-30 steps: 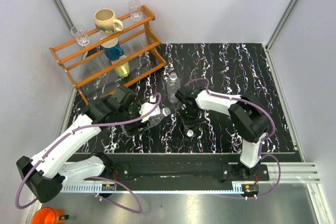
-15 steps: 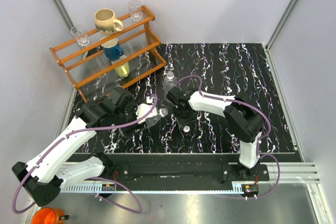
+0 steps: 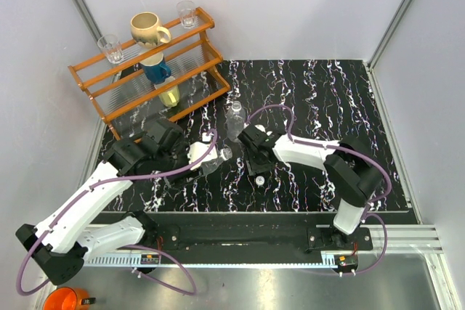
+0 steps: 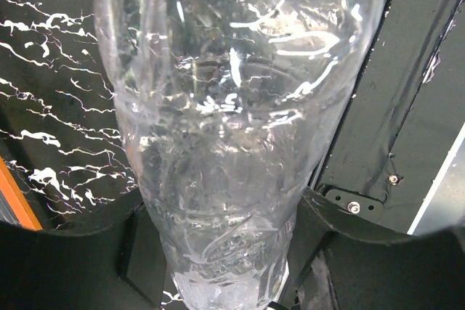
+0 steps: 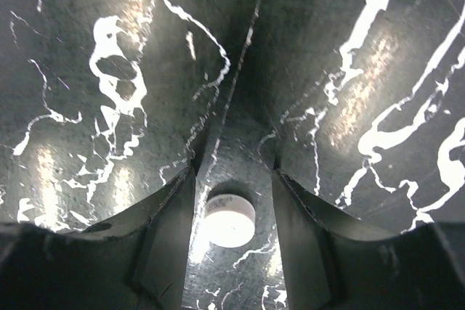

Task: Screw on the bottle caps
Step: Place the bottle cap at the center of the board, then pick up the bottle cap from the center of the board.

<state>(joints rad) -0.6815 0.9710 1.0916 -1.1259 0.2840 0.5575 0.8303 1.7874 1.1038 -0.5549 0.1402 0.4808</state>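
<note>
Our left jaws grip one clear bottle (image 4: 218,143) round its body, while our right jaws stand apart astride a white cap (image 5: 229,219) lying on the counter (image 5: 87,107), not touching it.

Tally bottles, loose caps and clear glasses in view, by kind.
Bottles: 2
Loose caps: 1
Glasses: 2
Total: 5
</note>
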